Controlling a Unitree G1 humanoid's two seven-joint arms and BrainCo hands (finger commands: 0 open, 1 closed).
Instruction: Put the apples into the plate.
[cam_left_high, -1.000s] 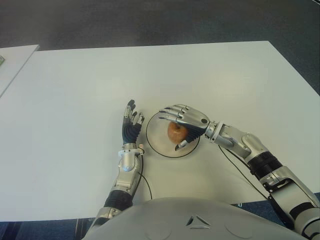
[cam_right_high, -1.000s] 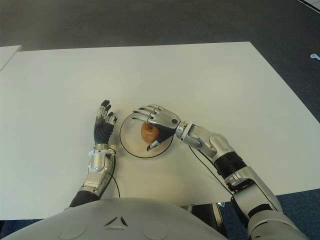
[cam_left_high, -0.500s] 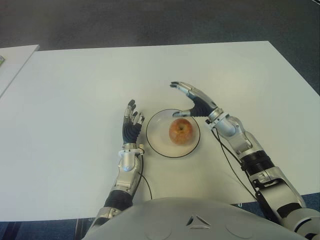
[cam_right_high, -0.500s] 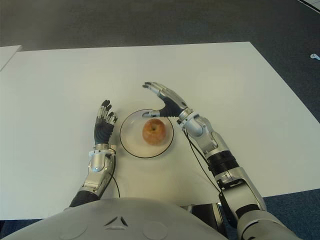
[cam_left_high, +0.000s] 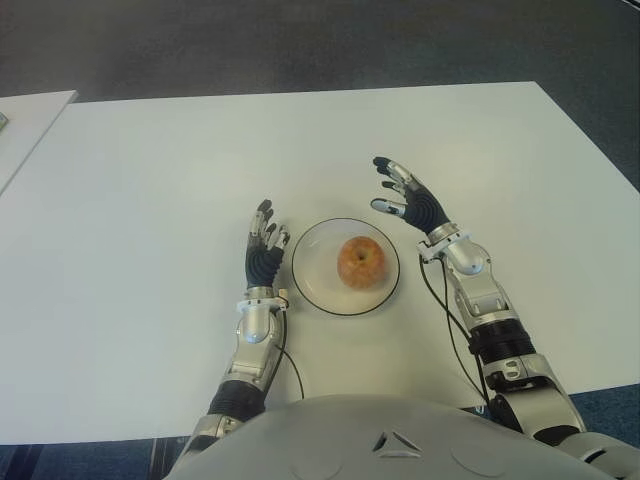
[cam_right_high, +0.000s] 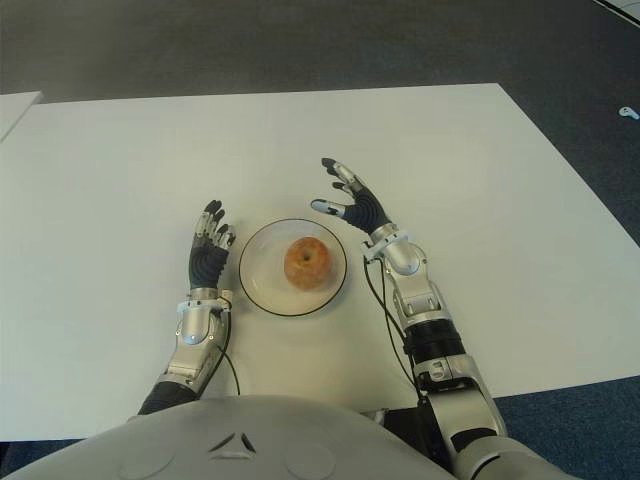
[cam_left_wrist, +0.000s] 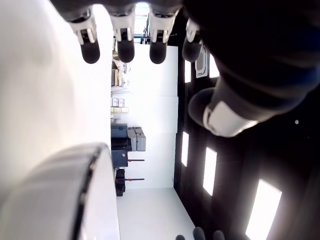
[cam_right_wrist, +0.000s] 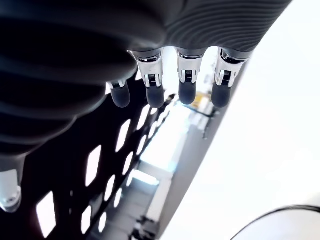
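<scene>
Apple (cam_left_high: 361, 262) released — right hand (cam_left_high: 412, 204) withdrawn

The silver-and-black left hand (cam_left_high: 264, 250) shows fingers extended, empty. The matching right hand (cam_left_high: 412, 202) is raised, fingers spread, palm empty.

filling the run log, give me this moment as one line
apple: in plate | right hand: open, empty, right of plate | left hand: open, idle, left of plate | table: no other apple seen
</scene>
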